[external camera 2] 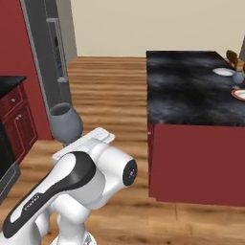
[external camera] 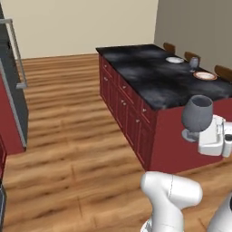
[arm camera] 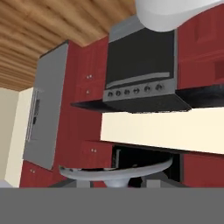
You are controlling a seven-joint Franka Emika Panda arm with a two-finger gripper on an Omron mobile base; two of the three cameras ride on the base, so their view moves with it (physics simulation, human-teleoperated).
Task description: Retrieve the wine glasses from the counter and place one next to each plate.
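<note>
Open wood floor (external camera: pixel 68 136) spreads from nine o'clock to the island's red side (external camera: pixel 131 118), whose black top (external camera: pixel 154 72) runs along the right. At three o'clock the gripper (external camera: pixel 213 138) is closed narrowly on the stem of an empty wine glass (external camera: pixel 197 113), held upright off the island's near edge. At one o'clock a second wine glass (external camera: pixel 194 62) stands between two empty plates, the plain plate (external camera: pixel 174 60) and the orange-rimmed plate (external camera: pixel 205 75).

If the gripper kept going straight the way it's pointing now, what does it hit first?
Probably the cream wall strip between the microwave and the stove; nothing shows nearer in the hand view besides the held wine glass. Depth unclear.
</note>
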